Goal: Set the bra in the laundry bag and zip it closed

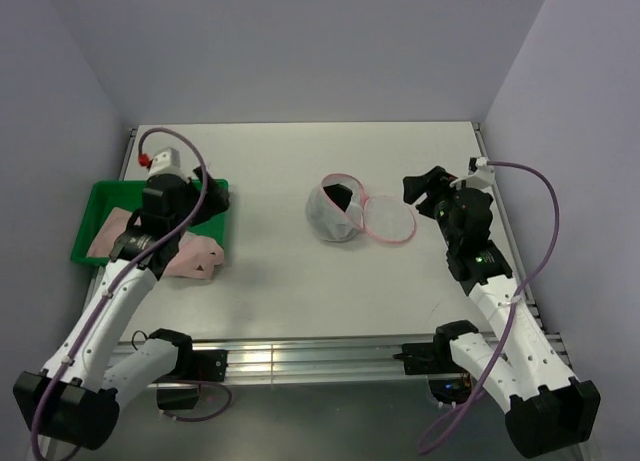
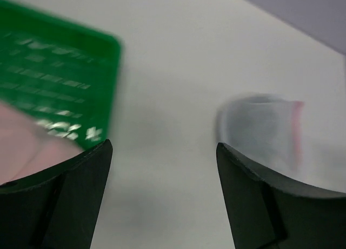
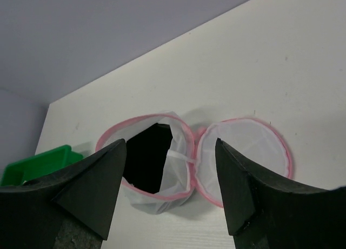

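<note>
Although the table (image 1: 290, 291) is broad, little lies on it: a green tray (image 1: 100, 193) at left, the open mesh laundry bag (image 1: 335, 213) mid-table, and the pink bra (image 1: 198, 258) spilling from the tray onto the table. It looks soft and light, so pinch a bunched edge. The left gripper (image 2: 162, 152) and right gripper (image 3: 170, 146) both gape, empty.

white table (image 1: 300, 291), plain top. green tray (image 1: 108, 189) sits at the far left, a pink bra (image 1: 195, 257) spilling over its near right corner onto the tabletop. laundry bag (image 1: 328, 221) near the middle, mouth open, its round lid (image 1: 388, 221) lying flat on the table just right of it, joined at the rim.
</note>
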Available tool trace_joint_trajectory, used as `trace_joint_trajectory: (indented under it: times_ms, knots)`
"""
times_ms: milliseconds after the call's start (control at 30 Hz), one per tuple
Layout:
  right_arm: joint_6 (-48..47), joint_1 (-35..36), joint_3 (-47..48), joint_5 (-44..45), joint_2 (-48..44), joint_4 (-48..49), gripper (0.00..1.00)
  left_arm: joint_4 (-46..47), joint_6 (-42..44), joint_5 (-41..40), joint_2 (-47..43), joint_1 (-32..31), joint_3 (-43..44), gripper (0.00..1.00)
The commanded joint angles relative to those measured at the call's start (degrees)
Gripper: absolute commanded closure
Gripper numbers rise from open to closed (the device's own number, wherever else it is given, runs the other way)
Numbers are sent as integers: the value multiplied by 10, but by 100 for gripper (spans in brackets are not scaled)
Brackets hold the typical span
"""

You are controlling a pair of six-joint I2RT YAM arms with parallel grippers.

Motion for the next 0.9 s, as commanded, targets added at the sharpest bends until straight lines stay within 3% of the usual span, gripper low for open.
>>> trace_joint_trajectory:
  times_ms: [0, 200, 367, 633, 700, 867]
  knots:
    - [-12, 0, -26, -43, -8, 22, 26, -124, 20, -25, -13, 80, -54, 17]
    - [-15, 2, -29, -82, 5, 23, 26, -116, -7, -89, -46, 169, -96, 22]
    - [-18, 4, -29, -88, 6, 23, 26, -106, -4, -30, -7, 275, -121, 27]
    - [-17, 5, -30, -85, 3, 23, 26, -95, 11, -24, 68, 298, -109, 29]
    - [-15, 6, -33, -98, 8, 39, 27, -84, 21, -17, 81, 301, -101, 33]
    - [-21, 9, -31, -78, 9, 33, 27, -68, 31, -16, 124, 314, -83, 54]
